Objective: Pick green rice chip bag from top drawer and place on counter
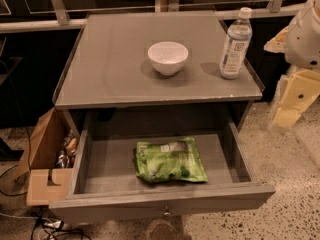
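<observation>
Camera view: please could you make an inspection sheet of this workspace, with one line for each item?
Surface: counter, grey, carries a white bowl and a water bottle, both upright.
Job's things: green rice chip bag lies flat in the open top drawer.
Clutter: brown cardboard box left of the drawer, small items inside.
Grippers: pincer at the right edge, beside the counter, away from the bag.
Cables: dark cables on the floor, lower left.
Surroundings: speckled floor; metal railing behind.
</observation>
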Controlling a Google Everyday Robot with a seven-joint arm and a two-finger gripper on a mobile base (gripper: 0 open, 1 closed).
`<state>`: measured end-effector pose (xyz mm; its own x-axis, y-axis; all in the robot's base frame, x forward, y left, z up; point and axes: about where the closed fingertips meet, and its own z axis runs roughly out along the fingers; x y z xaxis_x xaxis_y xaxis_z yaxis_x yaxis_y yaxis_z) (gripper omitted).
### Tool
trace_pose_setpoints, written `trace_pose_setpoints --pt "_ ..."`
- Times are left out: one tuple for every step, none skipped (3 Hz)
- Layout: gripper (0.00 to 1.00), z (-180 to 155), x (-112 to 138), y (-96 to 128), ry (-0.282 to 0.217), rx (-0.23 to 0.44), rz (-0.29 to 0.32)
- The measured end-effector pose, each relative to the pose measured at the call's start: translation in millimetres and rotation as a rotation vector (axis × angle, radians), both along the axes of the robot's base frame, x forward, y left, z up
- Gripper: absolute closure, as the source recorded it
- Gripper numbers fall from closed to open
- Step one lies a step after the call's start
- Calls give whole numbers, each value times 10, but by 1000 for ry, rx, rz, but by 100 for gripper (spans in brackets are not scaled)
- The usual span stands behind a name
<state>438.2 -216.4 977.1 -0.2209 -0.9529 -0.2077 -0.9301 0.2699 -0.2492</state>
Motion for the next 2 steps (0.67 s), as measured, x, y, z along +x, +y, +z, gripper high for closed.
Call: trace_pose_setpoints --pt "0 -1 0 3 0 0 1" --pt "0 -95 49 327 8 14 76"
